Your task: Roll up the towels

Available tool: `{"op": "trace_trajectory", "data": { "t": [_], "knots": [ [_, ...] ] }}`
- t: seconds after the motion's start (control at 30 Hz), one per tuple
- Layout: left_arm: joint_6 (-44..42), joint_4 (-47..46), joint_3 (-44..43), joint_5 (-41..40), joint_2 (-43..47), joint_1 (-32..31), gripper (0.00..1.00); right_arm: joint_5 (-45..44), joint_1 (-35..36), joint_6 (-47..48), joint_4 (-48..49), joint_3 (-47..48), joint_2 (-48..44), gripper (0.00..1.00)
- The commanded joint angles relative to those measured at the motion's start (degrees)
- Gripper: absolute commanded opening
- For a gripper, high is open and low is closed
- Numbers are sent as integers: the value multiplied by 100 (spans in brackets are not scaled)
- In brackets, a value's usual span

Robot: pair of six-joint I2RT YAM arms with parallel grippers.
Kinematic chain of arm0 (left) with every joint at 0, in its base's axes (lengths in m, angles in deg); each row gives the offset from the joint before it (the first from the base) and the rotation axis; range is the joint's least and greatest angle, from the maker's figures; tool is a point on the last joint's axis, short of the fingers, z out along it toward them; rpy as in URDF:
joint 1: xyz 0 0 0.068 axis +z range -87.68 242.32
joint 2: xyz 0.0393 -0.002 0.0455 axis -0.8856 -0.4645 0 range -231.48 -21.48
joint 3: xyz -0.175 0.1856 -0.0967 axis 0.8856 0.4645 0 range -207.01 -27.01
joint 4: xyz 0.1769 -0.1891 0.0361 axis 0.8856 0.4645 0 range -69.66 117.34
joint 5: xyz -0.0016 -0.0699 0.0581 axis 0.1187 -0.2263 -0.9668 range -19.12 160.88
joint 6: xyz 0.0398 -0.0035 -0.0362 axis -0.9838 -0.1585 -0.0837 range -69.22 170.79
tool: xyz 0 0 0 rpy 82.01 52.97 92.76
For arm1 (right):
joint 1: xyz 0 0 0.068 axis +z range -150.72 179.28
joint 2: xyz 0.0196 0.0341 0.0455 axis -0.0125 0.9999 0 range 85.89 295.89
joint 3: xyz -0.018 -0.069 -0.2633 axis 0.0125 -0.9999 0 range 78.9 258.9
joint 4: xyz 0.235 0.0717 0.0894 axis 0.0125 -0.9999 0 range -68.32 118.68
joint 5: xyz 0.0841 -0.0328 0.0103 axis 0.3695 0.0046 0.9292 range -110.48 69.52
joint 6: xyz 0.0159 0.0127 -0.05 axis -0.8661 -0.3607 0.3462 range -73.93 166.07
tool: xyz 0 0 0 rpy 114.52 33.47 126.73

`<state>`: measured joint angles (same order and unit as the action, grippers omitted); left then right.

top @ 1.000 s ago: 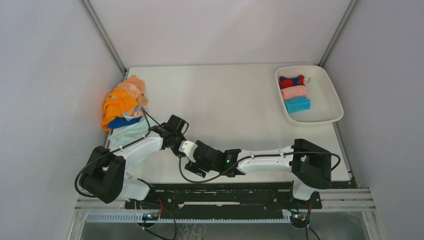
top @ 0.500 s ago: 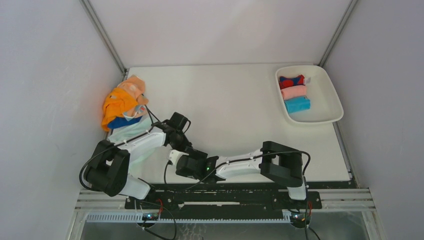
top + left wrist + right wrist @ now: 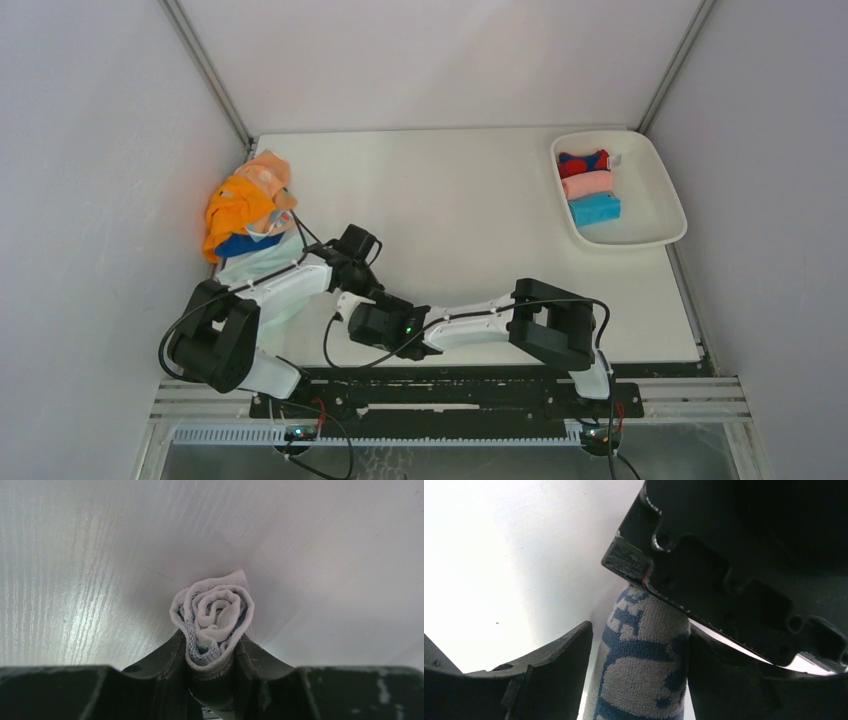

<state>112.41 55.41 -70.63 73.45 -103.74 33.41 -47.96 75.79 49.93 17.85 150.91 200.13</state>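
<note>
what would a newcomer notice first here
A tightly rolled blue-printed towel pinched in the left fingers, front of the table, the right fingers either side of it. Then the orange-topped towel pile at the left edge and three rolled towels in the white tray far right.

Enclosed white cell, evenly lit
A pale tabletop [image 3: 460, 190] is closed in on three sides by plain grey-white walls [image 3: 440, 60]; slim metal posts [image 3: 205, 70] are set at both back corners.

2 white arms [image 3: 470, 322], black joints [image 3: 545, 325] (black cables [image 3: 325, 345] trailing), dark fingers [image 3: 155, 670].
</note>
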Motion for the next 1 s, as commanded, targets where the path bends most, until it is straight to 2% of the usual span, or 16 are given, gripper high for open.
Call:
{"op": "trace_trajectory", "data": {
  "t": [0.0, 0.27, 0.4, 0.57, 0.7, 0.8, 0.87, 0.97],
  "knots": [
    [-130, 185, 57, 23, -66, -105, 35, 421, -129, -168, -440, 42, 320, 65],
    [-147, 172, -45, -7, 48, -130, 41, 929, -337, -314, -898, 76, 587, 49],
    [-154, 223, -131, -116, 274, -119, 44, 1142, -460, -370, -979, -42, 610, 35],
    [-298, 640, -442, -644, 685, -94, 54, 1315, -629, -426, -988, -313, 549, 20],
    [-510, 1179, -833, -1163, 1075, 66, 64, 1354, -663, -437, -843, -597, 378, 18],
    [-695, 1393, -1075, -1410, 1368, 435, 69, 1369, -687, -461, -763, -763, 292, 18],
    [-824, 1431, -1192, -1418, 1556, 694, 78, 1354, -698, -463, -712, -852, 237, 18],
    [-1005, 1444, -1291, -1384, 1786, 999, 80, 1323, -708, -464, -663, -936, 173, 17]
  ]
}}
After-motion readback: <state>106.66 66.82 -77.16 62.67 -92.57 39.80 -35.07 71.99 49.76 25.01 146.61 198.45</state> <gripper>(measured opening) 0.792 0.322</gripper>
